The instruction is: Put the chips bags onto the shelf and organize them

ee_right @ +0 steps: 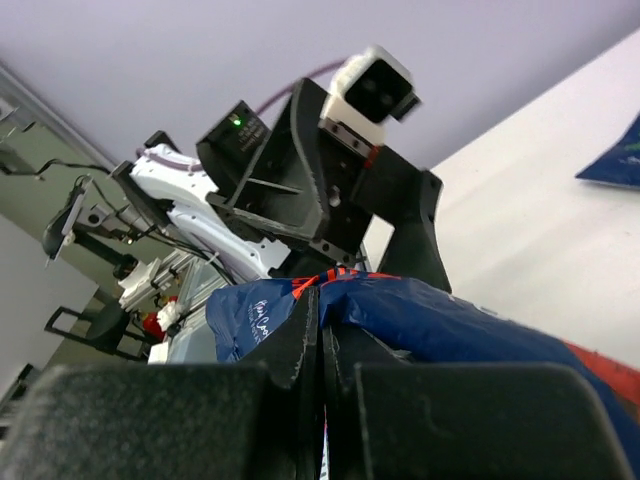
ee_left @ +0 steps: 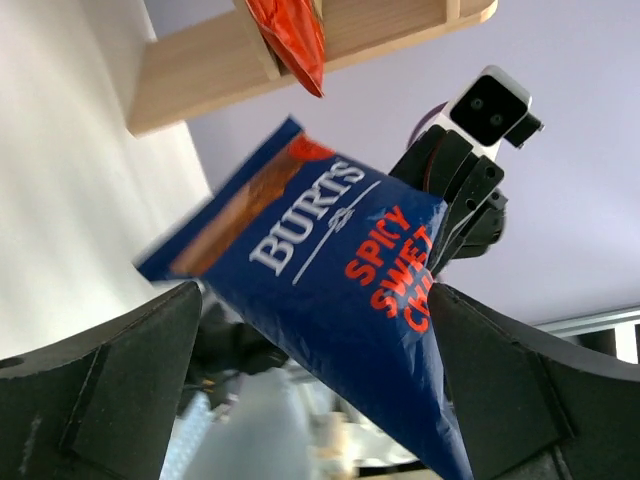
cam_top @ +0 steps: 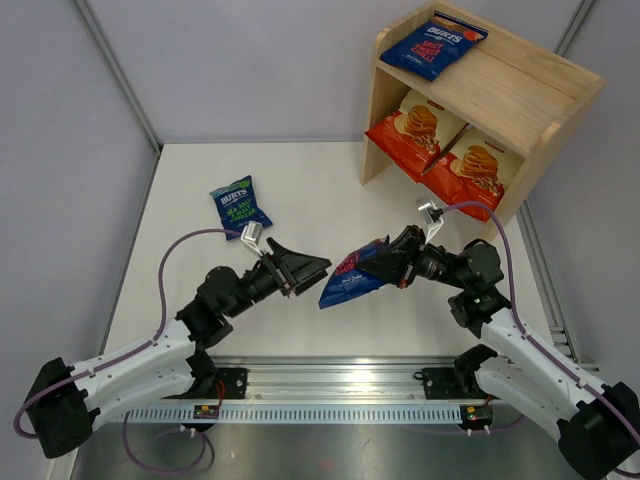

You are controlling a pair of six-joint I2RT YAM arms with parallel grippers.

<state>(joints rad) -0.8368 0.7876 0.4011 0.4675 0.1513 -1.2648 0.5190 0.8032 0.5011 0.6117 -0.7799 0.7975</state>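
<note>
Table (cam_top: 300, 190): right fingers (cam_top: 384, 264) pinch bag (cam_top: 348, 282); left fingers (ee_left: 120, 390) splayed.

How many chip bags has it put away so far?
Three are shelved: one Burts bag on top of the shelf, two Cassava Chips bags on its lower tier. The right gripper holds a fourth, the Spicy Sweet bag, in the air; the left gripper is open beside it. The green-lettered Burts bag lies on the table.

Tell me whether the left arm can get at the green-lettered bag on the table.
Probably yes. The left gripper is open and grips nothing; the green-lettered bag lies flat on the table just beyond that arm, nothing on it. The right gripper pinches the red-lettered bag between the arms.
</note>
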